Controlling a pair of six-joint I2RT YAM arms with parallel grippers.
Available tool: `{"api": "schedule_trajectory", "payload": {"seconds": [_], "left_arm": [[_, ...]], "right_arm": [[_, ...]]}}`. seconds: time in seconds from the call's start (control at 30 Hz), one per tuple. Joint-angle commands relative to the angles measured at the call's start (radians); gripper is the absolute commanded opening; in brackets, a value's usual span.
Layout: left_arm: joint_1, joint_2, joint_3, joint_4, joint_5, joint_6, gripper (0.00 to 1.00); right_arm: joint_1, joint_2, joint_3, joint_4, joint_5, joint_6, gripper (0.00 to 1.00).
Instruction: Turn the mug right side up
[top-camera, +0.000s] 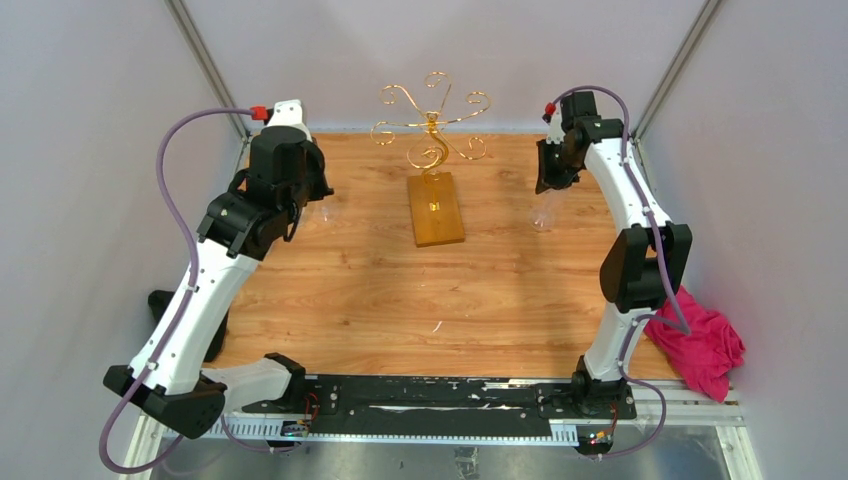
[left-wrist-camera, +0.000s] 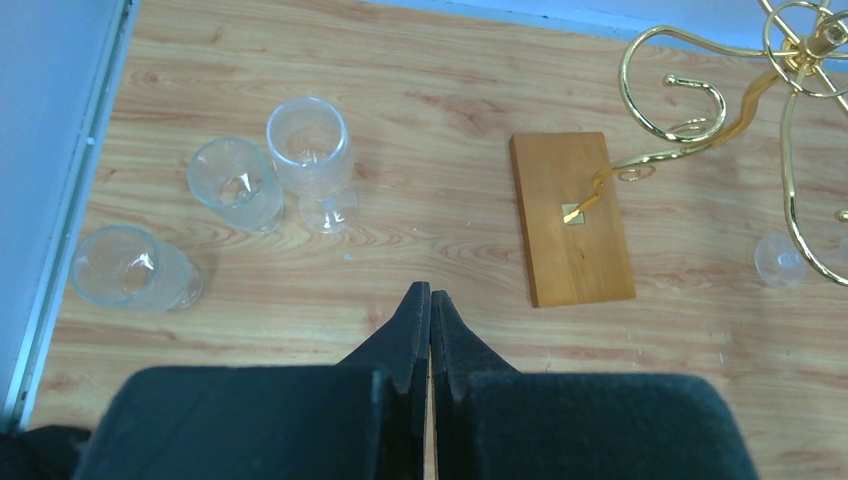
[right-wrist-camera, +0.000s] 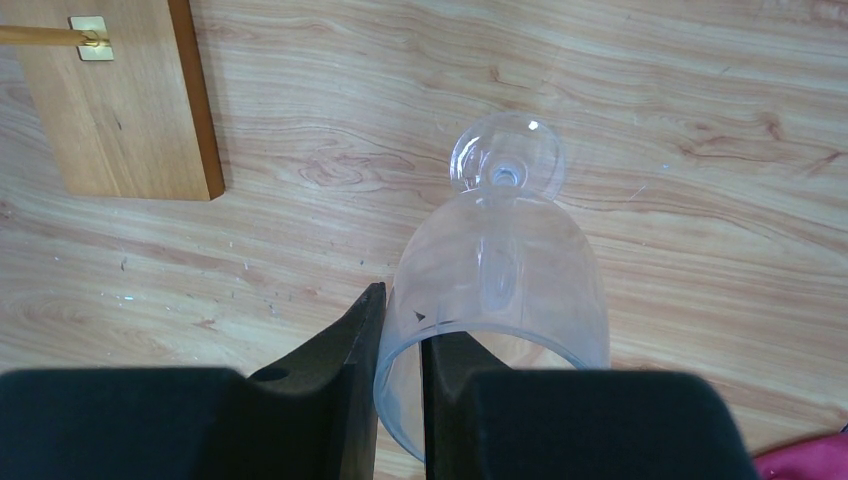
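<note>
The only drinkware is clear glass. My right gripper (right-wrist-camera: 402, 315) is shut on the rim wall of a clear stemmed glass (right-wrist-camera: 500, 270), one finger inside and one outside. The glass's mouth faces the camera and its round foot (right-wrist-camera: 507, 160) is down by the wood table. In the top view the right gripper (top-camera: 553, 178) is at the back right with the glass (top-camera: 545, 212) hanging under it. My left gripper (left-wrist-camera: 430, 295) is shut and empty above the table's left side, and in the top view (top-camera: 305, 205) it sits at the back left.
Three more clear glasses (left-wrist-camera: 310, 160) (left-wrist-camera: 235, 183) (left-wrist-camera: 130, 268) stand left of the left gripper near the table's edge. A gold wire stand (top-camera: 432, 130) on a wooden base (top-camera: 436, 208) is at back centre. A pink cloth (top-camera: 700, 345) lies off the table's right edge.
</note>
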Motion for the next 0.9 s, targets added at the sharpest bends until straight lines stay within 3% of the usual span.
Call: {"api": "schedule_trajectory", "payload": {"seconds": [0.0, 0.87], "left_arm": [[-0.007, 0.006, -0.010, 0.030, 0.006, -0.003, 0.00], [-0.007, -0.014, -0.033, 0.032, 0.002, -0.010, 0.00]], "right_arm": [[-0.014, 0.008, -0.014, 0.011, -0.003, -0.008, 0.00], [-0.015, -0.020, -0.118, 0.054, -0.004, 0.019, 0.01]]}}
